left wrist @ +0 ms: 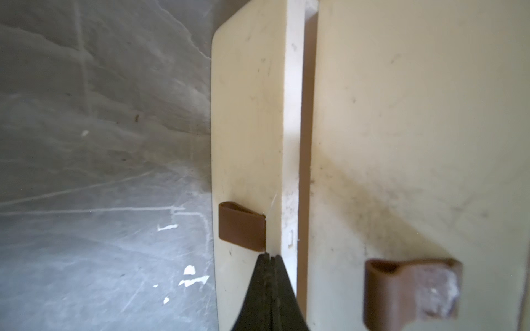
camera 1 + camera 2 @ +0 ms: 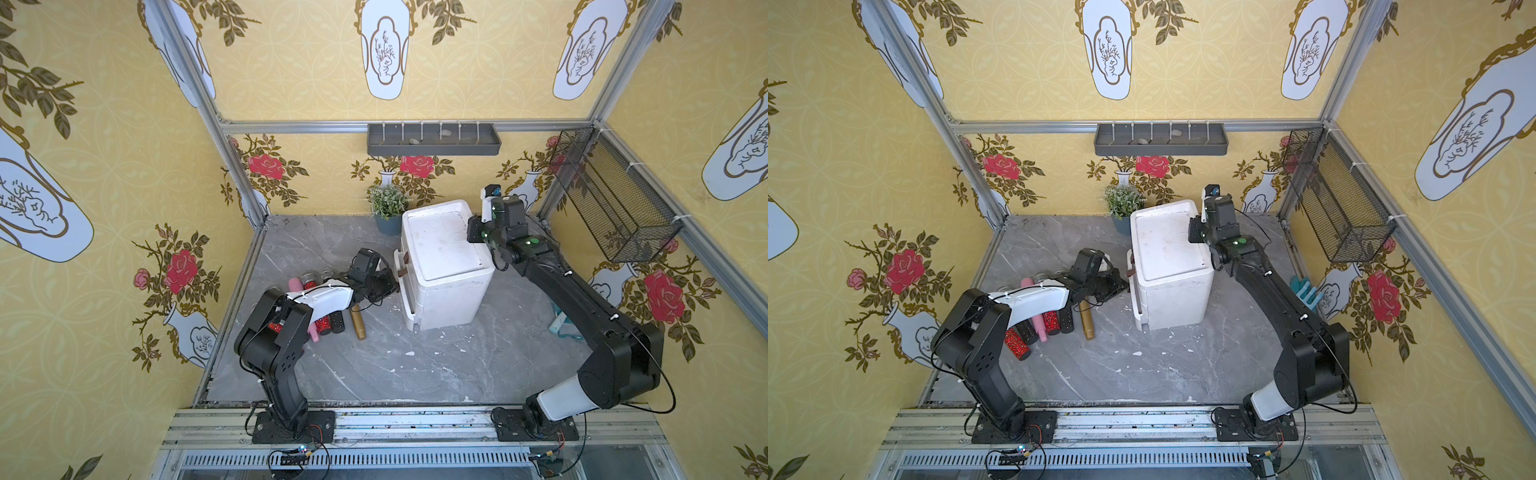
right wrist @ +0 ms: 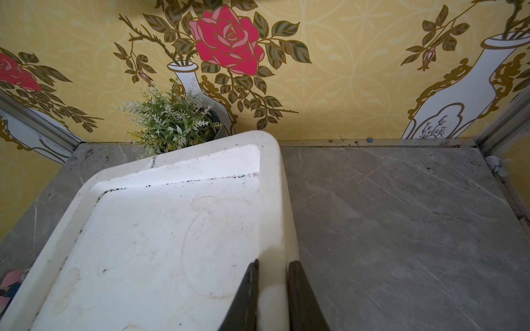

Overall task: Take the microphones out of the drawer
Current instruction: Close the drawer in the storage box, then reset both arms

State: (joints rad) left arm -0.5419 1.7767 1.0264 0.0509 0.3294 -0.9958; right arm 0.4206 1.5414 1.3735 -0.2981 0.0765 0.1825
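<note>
Progress is running early — cream plastic drawer (image 1: 246, 114) sitting barely ajar, left gripper (image 1: 269, 258), fully closed, touching its brown loop handle (image 1: 242, 226), right gripper (image 3: 274, 263) clamping rim of white plastic cabinet (image 2: 446, 266). Microphone is not showing — presumably inside.

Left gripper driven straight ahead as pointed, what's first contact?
Likely the drawer front, right beside its brown pull tab; the shut left gripper looks almost on it, though depth is unclear.
</note>
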